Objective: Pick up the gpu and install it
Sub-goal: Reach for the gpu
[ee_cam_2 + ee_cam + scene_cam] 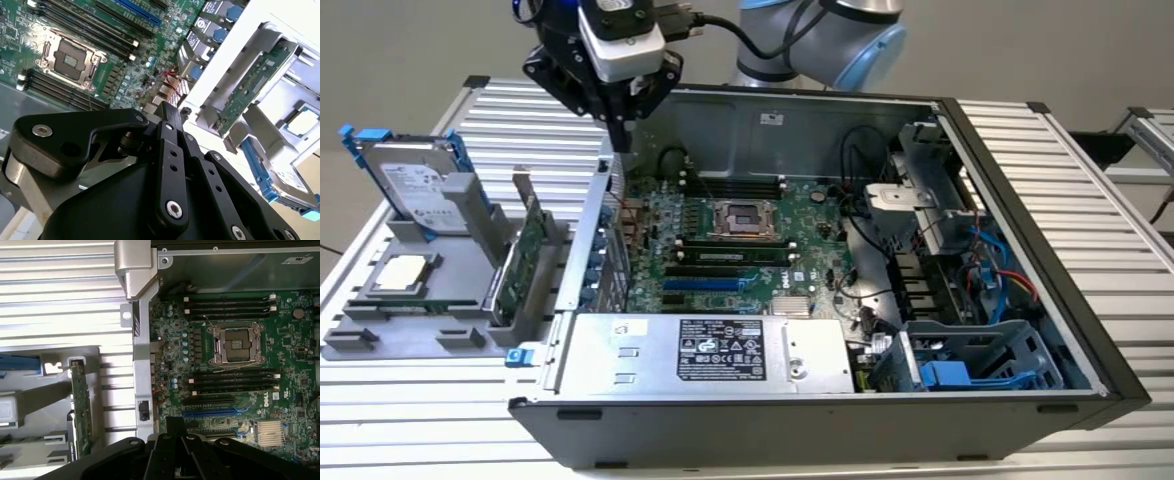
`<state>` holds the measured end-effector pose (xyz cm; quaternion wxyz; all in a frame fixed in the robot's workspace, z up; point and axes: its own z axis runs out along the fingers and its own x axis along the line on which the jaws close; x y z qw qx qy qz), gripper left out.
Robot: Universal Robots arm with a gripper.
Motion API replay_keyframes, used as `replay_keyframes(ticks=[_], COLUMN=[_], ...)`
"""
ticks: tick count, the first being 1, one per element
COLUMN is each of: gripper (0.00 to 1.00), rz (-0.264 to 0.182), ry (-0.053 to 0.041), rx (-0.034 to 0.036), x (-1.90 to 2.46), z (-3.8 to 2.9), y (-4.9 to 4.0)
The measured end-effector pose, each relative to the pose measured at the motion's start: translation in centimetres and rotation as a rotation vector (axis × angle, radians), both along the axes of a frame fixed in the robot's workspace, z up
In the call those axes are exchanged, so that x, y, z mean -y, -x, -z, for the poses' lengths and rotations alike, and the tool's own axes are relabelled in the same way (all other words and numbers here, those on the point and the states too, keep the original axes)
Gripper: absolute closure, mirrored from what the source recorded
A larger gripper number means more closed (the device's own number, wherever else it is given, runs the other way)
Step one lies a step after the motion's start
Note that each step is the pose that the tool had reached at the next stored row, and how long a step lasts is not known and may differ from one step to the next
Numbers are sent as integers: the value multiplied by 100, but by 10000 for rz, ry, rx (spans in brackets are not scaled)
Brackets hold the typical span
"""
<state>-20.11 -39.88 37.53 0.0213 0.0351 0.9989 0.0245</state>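
The gpu (520, 262) is a thin green card standing on edge in a slot of the grey holder (400, 330), at the exterior view's left of the open computer case (1014, 180). It appears as a green strip in both wrist views (250, 85) (80, 410). My gripper (622, 138) hangs above the case's rear wall, higher than the gpu and apart from it. Its black fingers (170, 112) sit together with nothing between them, over the motherboard edge (176, 421).
Inside the case lie the motherboard (720, 255), its bare processor socket (744, 218) and a blue card slot (210, 414). The power supply (707, 350) fills the near side. The holder also carries a silver hard drive with blue clips (420, 185) and a square processor chip (403, 272).
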Motion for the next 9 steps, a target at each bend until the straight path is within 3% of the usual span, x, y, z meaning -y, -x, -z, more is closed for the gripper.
replay_keyframes(ticks=[9], gripper=[100], rz=[0], ry=[0], rx=[0], x=[0], z=[0], y=[47])
